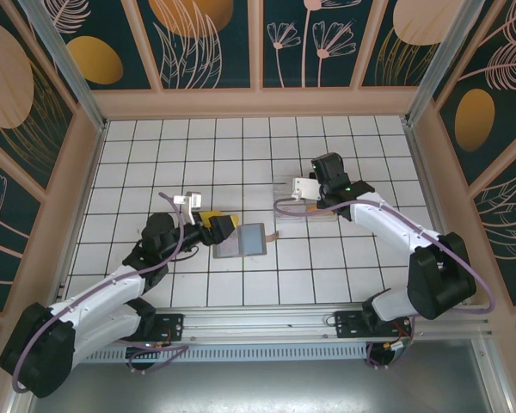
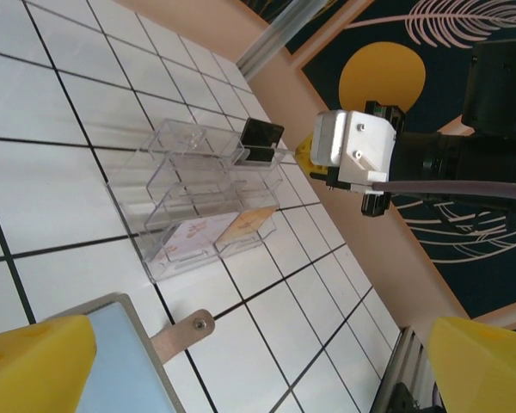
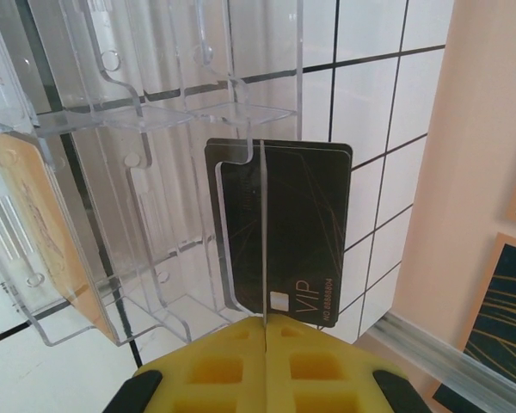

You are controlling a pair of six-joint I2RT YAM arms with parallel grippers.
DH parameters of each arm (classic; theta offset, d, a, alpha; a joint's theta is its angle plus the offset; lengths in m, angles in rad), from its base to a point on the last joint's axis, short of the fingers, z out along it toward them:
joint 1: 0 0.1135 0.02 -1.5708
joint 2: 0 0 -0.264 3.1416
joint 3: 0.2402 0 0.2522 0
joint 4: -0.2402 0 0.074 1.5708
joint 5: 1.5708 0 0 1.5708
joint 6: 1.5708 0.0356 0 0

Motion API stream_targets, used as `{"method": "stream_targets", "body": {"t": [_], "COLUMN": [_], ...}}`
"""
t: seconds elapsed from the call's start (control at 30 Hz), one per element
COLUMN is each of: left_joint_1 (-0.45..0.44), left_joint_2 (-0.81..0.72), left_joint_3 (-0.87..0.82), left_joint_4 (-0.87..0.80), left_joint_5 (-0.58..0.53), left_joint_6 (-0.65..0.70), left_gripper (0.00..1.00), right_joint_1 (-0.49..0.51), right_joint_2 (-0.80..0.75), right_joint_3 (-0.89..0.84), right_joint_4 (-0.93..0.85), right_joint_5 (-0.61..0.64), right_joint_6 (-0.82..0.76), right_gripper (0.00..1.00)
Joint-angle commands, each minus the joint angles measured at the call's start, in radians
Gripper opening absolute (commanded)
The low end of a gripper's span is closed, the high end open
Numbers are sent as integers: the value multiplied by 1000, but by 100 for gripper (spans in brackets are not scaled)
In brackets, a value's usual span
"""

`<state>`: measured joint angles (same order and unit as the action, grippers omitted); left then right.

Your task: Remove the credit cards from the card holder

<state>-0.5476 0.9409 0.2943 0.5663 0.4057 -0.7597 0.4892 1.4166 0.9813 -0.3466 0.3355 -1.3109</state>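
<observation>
The card holder (image 1: 241, 238) lies flat on the tiles with its blue-grey inside (image 2: 120, 366) up and its tan strap (image 2: 182, 334) pointing right. My left gripper (image 1: 218, 225) hovers at its left edge, yellow fingers (image 2: 34, 366) spread wide and open with nothing between them. My right gripper (image 3: 265, 325) is shut at the far corner of a clear tray (image 1: 303, 206). Its tips meet the near edge of a black "VIP" credit card (image 3: 305, 232), which lies face-on, half inside a tray slot. The same black card (image 2: 262, 142) sits beside my right gripper's tip.
The clear plastic tray (image 2: 146, 185) has several slots. One holds a tan-gold card (image 2: 251, 225), another a pale patterned card (image 2: 189, 239). A beige wall (image 3: 482, 172) and a metal rail run close on the right. White tiles lie open in front of the holder.
</observation>
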Motion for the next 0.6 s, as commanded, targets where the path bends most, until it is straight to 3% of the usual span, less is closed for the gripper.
{"method": "stream_targets", "body": {"t": [0.0, 0.57], "left_joint_1": [2, 2], "left_joint_2": [-34, -45], "left_joint_3": [-18, -20], "left_joint_4": [25, 12], "left_joint_5": [-32, -48], "left_joint_6": [6, 11], "left_gripper": [99, 99], "right_joint_1": [-11, -27], "right_joint_2": [6, 16], "right_joint_3": [46, -11], "right_joint_4": [8, 7], "right_joint_5": [5, -14], "right_joint_6": [-36, -34], "right_gripper": [0, 0]}}
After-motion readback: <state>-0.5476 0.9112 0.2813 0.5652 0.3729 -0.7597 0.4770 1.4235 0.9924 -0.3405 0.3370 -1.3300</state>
